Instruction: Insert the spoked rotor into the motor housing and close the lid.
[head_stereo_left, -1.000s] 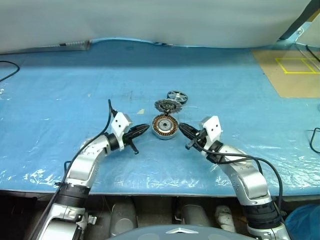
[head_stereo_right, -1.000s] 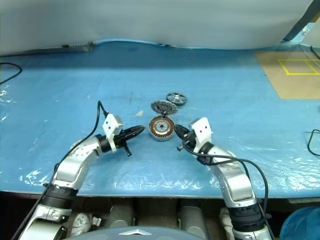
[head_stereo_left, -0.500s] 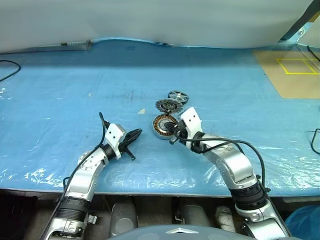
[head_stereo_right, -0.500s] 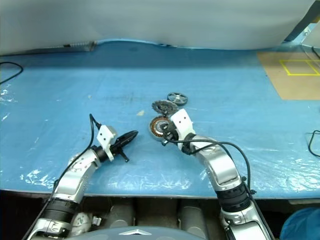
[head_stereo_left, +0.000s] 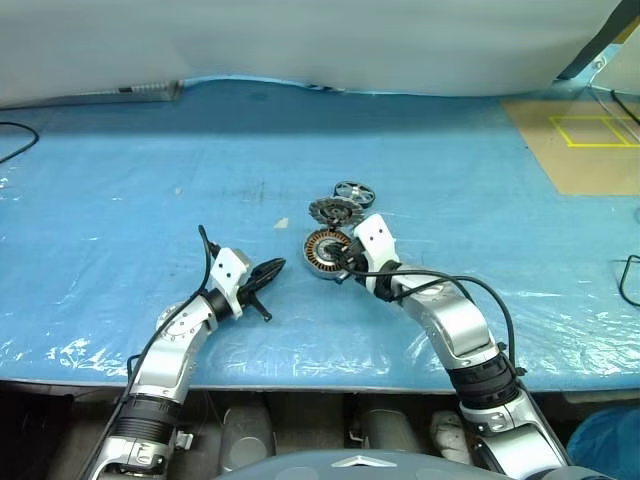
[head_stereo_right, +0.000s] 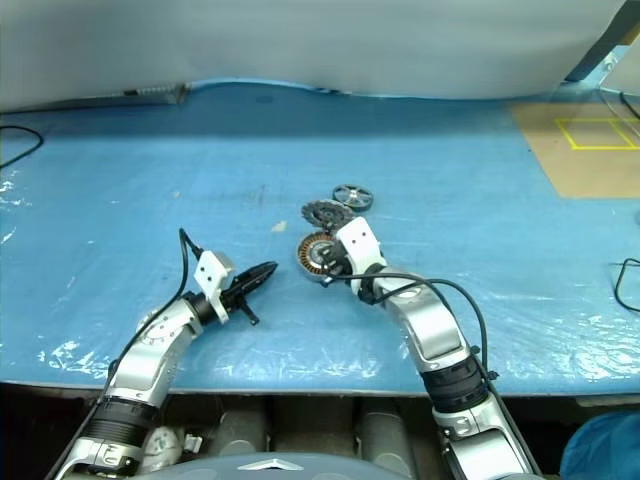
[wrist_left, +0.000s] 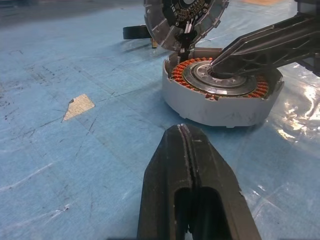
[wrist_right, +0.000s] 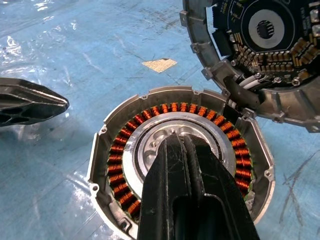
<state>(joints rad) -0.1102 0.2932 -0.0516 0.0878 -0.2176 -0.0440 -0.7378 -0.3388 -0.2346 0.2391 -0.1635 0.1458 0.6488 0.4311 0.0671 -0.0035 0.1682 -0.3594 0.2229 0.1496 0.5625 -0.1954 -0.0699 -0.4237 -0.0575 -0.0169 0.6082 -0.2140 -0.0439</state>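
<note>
Blue worktop (head_stereo_left: 120, 180): right gripper (wrist_right: 172, 137), fingers together, probes the open motor housing (head_stereo_left: 328, 248); withdraw and fetch the spoked rotor (head_stereo_left: 352, 191), left gripper (head_stereo_left: 275, 267) also closed.

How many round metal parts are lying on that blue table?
3: the open housing under the right gripper's tip, its lid hinged up just behind, and a small spoked wheel farther back.

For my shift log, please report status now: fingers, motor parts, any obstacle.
Both grippers shut, empty: left gripper beside motor housing, right gripper on its hub. Lid open. Spoked rotor behind lid, not inserted.
</note>
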